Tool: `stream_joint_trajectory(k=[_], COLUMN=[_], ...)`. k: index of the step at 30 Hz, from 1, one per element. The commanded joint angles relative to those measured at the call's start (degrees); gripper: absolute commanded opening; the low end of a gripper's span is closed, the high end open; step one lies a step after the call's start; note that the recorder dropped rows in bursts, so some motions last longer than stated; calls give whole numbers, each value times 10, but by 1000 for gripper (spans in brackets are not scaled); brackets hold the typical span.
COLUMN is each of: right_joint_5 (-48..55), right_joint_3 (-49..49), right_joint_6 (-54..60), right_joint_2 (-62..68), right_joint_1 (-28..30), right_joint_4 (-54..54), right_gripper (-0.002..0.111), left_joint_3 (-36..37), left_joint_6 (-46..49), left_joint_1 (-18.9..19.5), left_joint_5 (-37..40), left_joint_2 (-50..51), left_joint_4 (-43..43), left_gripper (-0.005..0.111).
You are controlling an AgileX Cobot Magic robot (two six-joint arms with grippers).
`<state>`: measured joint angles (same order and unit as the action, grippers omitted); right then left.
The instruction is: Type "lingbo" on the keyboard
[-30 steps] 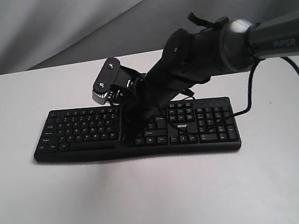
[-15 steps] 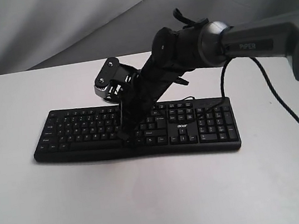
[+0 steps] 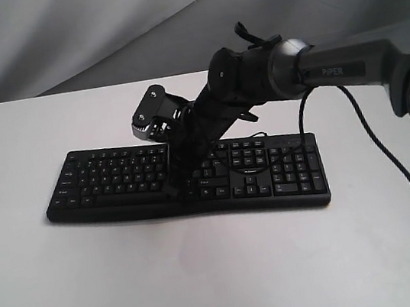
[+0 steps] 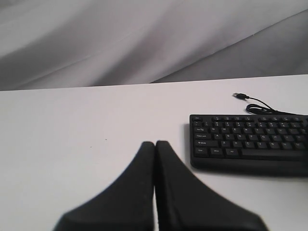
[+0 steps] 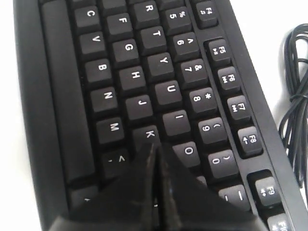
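The long black keyboard (image 3: 108, 179) with an acer logo lies across the white table. My right gripper (image 3: 174, 191) reaches in from the right and points down at the keyboard's middle, jaws shut with nothing between them. In the right wrist view the keyboard (image 5: 139, 72) fills the frame. There the right gripper (image 5: 154, 147) has its tips at the K key's edge, beside O, and hides the key under it. I cannot tell whether it touches a key. My left gripper (image 4: 155, 143) is shut and empty over bare table, off the keyboard's (image 4: 250, 144) left end.
The keyboard's thin black USB cable (image 4: 260, 107) lies coiled on the table behind it and also shows as the same cable (image 5: 293, 96) in the right wrist view. A thicker arm cable (image 3: 392, 164) hangs at the right. Grey cloth backs the table.
The right arm's forearm and wrist have swung leftward over the keyboard. The shut tips stay at about the same middle spot and sit slightly lower.
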<state>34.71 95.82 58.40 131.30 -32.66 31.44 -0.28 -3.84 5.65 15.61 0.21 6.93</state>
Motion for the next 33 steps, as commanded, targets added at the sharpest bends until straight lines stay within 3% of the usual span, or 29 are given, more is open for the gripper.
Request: stream_joint_trajectory(k=[1, 26, 33], right_joint_5=[-8, -11, 8], right_joint_3=[3, 3, 57], right_joint_6=[4, 4, 3], right_joint_2=[2, 7, 11], right_joint_1=[1, 1, -5], right_joint_4=[0, -3, 0], right_gripper=[0, 0, 0], left_joint_3=[3, 3, 3], left_joint_6=[-1, -1, -1], left_joint_1=[1, 1, 1], left_joint_5=[-4, -4, -4], left_joint_2=[-2, -2, -2], left_joint_4=[-2, -2, -2], left_gripper=[1, 1, 1])
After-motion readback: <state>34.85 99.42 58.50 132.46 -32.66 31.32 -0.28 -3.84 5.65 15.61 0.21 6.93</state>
